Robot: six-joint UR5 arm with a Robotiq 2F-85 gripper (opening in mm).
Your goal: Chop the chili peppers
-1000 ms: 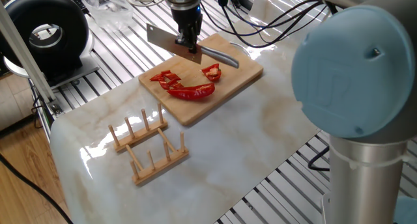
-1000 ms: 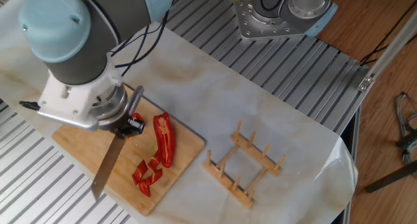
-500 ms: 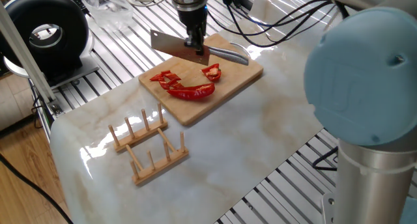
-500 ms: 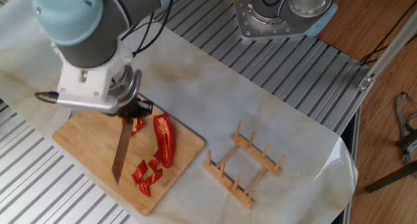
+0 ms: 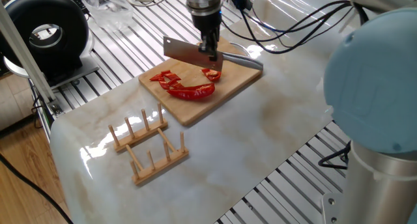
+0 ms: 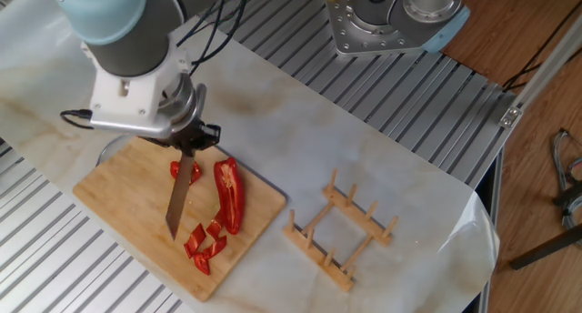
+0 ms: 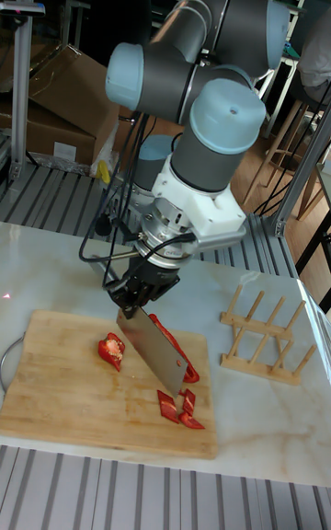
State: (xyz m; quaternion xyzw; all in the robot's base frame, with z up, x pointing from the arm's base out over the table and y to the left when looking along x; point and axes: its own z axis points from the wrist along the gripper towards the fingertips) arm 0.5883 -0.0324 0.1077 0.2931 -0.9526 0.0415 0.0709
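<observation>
The gripper (image 6: 186, 149) had its jaws clamped on the cleaver (image 6: 179, 199). The chili peppers (image 6: 227, 195) lay mid-frame on the cutting board (image 6: 118, 213): light, glossy, probably slippery; best pinned by the blade's downward press.

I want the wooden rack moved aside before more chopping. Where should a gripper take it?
Grip one long side rail of the rack, coming straight down from above. It lies flat with pegs pointing up, so jaws fit across a rail between pegs; nothing crowds it there.
</observation>
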